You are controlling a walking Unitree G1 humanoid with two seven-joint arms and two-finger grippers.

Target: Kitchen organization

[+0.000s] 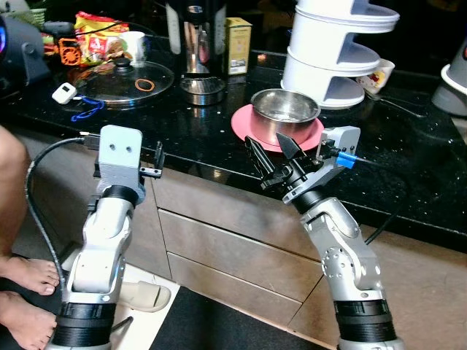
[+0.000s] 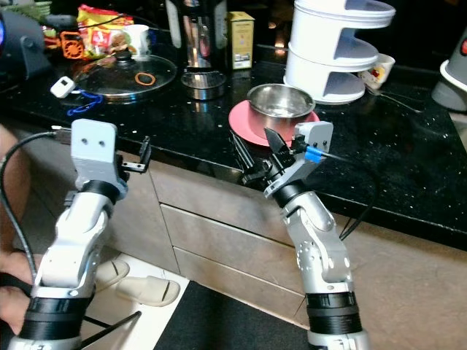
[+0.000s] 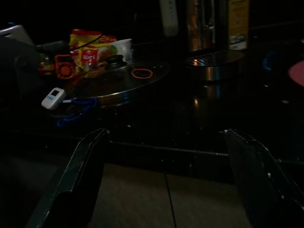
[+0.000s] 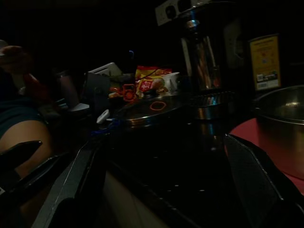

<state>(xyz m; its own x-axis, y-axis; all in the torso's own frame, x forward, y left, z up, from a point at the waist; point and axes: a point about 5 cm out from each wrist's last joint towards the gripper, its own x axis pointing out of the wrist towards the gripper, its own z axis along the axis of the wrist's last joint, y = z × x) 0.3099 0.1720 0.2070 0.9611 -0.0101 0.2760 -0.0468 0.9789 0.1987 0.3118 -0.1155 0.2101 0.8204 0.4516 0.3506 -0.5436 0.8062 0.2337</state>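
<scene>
Nearest the drawer fronts, the left gripper hangs with fingers spread, short of the black stone counter. Alongside, the right gripper gapes empty at the counter edge. Just beyond its tips, a round steel bowl sits on a pink plate; farther back lies a glass pot lid.

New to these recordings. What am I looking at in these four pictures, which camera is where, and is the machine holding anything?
A humanoid robot stands at a black kitchen counter. The two bright pictures come from its head; the two dark ones from cameras on its wrists. Its left hand and right hand hover open at the counter's edge, holding nothing. On the counter sit a steel bowl on a pink plate, a glass lid, a white stacked rack and snack packets. A person's bare feet show at the left.
</scene>
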